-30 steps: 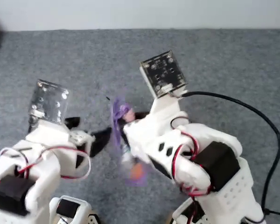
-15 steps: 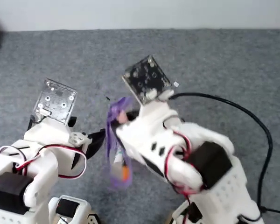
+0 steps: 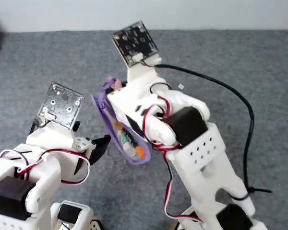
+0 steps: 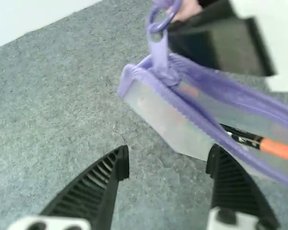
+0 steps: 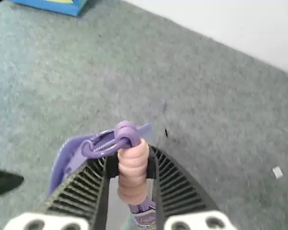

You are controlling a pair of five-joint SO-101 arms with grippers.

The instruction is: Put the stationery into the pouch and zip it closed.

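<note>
At the near edge of the bench (image 3: 259, 57) the left hand (image 4: 167, 160) is released. Its two black fingers are spread with nothing between them, just left of the pouch (image 4: 182, 112) and apart from it. I judge it waits there to take the pouch's body, so that the zip can be pulled against a steady hold.

The pouch hangs tilted, off the bench, above its middle, with the pens (image 3: 129, 143) inside and an orange end lowest. I cannot tell whether the zip is run fully shut.

Farther out, the right hand (image 5: 129, 158) is clenched on the pink charm (image 5: 133, 175) linked to the purple pull ring (image 5: 105, 143). This is why the pouch dangles from that one corner.

The near edge is crowded by both arms' bases, while the middle and far side offer open grey surface for setting the pouch down. A black cable (image 3: 230, 96) arcs over the right side. A white scrap (image 5: 277, 172) lies inside its arc, and a blue box (image 5: 53, 4) sits at the far left corner, well apart.
</note>
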